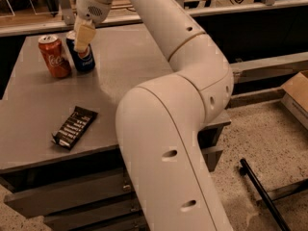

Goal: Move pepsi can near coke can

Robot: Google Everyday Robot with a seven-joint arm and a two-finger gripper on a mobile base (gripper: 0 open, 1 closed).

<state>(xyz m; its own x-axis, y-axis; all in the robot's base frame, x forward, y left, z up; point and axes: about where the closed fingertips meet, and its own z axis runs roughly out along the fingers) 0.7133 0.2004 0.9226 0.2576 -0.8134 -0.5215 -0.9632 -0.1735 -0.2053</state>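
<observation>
Nearest is a pale speckled floor [269,143]. One black rod [262,191] lies on it, down and far to the right of the gripper. One cardboard box [296,93] sits at the right edge. The robot's bulky white arm [168,143] rises in front of a grey table [125,81], which has drawers [67,196] under its top.

On the near part of the table, below the gripper and well apart from it, lies one dark wrapped bar [74,127], set at a slant.

Farther back stand two cans. The pepsi can [83,57] is directly under the gripper [83,36], whose pale pad covers part of the can's upper front. I cannot tell whether the gripper is clamped on the can or loose at it. The coke can [54,57] stands upright just to the left of the gripper, right beside the pepsi can with only a slim gap between them.

Behind the table runs a metal rail [250,6] against a dark background.
</observation>
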